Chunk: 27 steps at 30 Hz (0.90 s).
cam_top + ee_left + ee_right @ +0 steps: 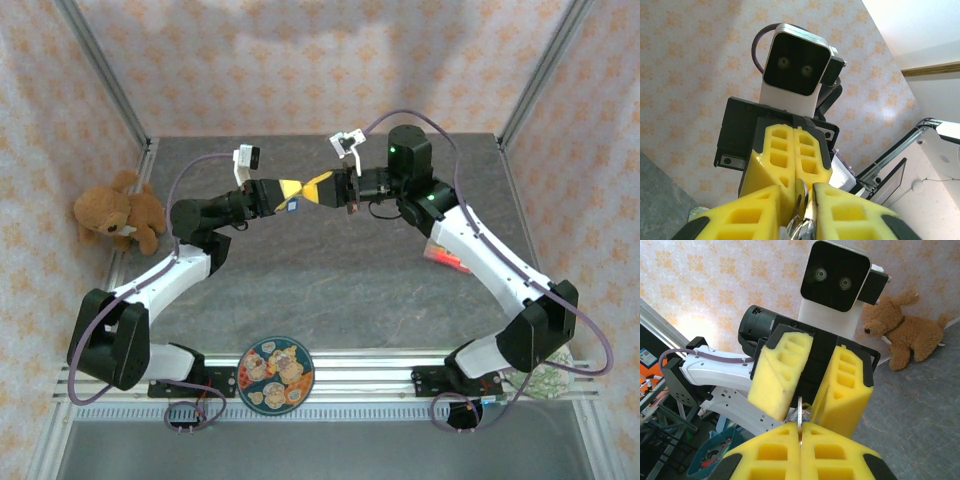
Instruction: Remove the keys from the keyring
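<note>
Key (800, 421) edge-on, vert. (R wrist view).

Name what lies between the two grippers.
The thin metal key, pinched by the right gripper, reaching between the fingers of the left gripper; both wrist views show it.

arms (480, 250): white shells, black joints
fingers (785, 150): yellow, with square pockets
cables (410, 112): lilac
cameras (796, 60): white case, black face

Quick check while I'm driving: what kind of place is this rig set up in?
Probably a staged robot test cell, not a real home: aluminium frame posts hold printed wallpaper panels around a grey table, with a teddy bear as a prop.
</note>
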{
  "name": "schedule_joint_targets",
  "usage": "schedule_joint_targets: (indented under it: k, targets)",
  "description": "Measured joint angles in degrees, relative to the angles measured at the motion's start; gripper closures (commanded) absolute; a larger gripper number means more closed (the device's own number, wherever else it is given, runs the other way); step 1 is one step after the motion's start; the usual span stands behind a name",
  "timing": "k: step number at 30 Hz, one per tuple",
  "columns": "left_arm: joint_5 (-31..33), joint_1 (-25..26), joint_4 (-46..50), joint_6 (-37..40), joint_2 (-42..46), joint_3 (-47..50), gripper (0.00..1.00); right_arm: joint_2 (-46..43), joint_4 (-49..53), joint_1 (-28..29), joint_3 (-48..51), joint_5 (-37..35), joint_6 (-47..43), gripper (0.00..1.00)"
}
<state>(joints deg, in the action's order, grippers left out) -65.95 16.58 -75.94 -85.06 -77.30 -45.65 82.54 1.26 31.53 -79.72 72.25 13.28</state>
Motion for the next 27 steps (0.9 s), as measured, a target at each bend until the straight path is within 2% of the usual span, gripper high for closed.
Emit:
schedule_joint_targets:
  k: [2,10,17,27]
  targets:
    - [-0.24,-0.13,-0.35,-0.22,0.00,-0.02,0.82,-0.11,0.00,-0.26,0.00,-0.24,0.00,1.00]
    - [-0.90,-0.26,-0.70,-0.55,0.00,-0.04,1.00,-0.76,0.50,-0.57,0.11,-0.26,-0.66,1.00]
    - [-1.20,-0.63,-0.57,-0.61,0.00,-0.04,1.00,-2.03,2.21,-0.39,0.81,-2.40,-3.48,1.00]
    - [0.85,-3.56,0.15,0.28,0.33,0.07,1.00,-8.04,2.40,-0.13,7.74,-9.40,-6.82,1.00]
